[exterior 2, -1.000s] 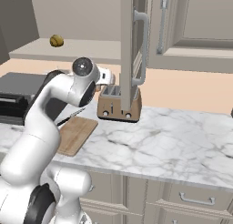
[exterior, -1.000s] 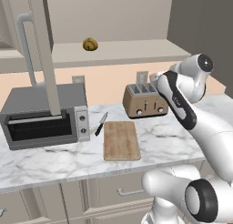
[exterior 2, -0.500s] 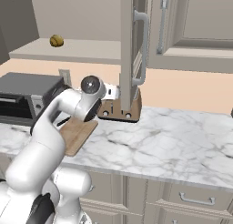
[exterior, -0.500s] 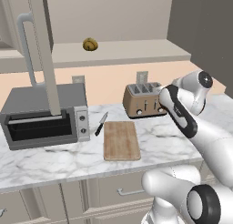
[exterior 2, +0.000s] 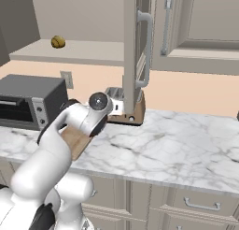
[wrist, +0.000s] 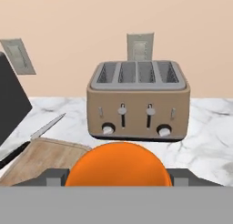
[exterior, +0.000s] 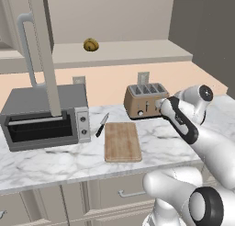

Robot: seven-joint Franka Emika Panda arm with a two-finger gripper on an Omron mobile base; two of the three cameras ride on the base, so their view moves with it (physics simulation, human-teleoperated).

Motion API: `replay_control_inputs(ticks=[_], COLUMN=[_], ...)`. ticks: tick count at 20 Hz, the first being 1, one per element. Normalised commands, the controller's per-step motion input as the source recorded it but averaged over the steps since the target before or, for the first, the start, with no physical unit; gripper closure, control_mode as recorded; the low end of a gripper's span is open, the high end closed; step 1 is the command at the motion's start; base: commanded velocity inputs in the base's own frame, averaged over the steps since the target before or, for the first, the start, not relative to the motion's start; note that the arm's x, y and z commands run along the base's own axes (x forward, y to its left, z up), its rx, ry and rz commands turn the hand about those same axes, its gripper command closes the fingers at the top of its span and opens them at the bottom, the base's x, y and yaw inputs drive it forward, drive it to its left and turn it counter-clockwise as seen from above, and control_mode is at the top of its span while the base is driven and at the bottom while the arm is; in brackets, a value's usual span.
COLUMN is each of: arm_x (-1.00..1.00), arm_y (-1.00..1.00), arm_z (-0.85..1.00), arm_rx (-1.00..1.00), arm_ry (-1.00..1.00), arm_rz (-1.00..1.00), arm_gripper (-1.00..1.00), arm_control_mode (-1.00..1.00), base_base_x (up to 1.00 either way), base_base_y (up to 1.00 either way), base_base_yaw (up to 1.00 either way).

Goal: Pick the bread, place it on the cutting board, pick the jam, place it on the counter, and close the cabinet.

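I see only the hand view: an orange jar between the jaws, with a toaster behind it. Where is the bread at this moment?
Observer: The bread lies on the shelf of the open cabinet, high above the counter.
Operator: Is the cutting board free?
Observer: Yes, the cutting board bears nothing. A knife lies beside it, towards the toaster oven.
Operator: And the cabinet door?
Observer: The cabinet door stands wide open. In the right base view it hangs edge-on in front of the toaster, near the jaws that hold the jam.
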Motion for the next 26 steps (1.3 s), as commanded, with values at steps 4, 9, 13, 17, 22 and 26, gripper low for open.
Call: replay_control_inputs(ticks=[4, 9, 13, 17, 22, 26], arm_x=[0.0, 0.0, 0.0, 0.0, 0.06, 0.21], arm_y=[-0.09, -0.1, -0.1, -0.08, -0.07, -0.03], arm_z=[-0.46, -0.48, -0.5, -0.49, -0.41, -0.35], arm_rx=[0.0, 0.0, 0.0, 0.0, 0.0, 0.0], arm_ry=[0.03, 0.02, 0.01, 0.01, 0.02, 0.02], arm_rz=[-0.02, -0.03, -0.03, -0.03, -0.03, -0.02], arm_gripper=[1.0, 1.0, 1.0, 1.0, 1.0, 1.0], arm_control_mode=[-1.0, -1.0, -1.0, -1.0, -1.0, -1.0], base_base_x=[0.0, 0.0, 0.0, 0.0, 0.0, 0.0], base_base_y=[0.0, 0.0, 0.0, 0.0, 0.0, 0.0], base_base_yaw=[0.0, 0.0, 0.0, 0.0, 0.0, 0.0])
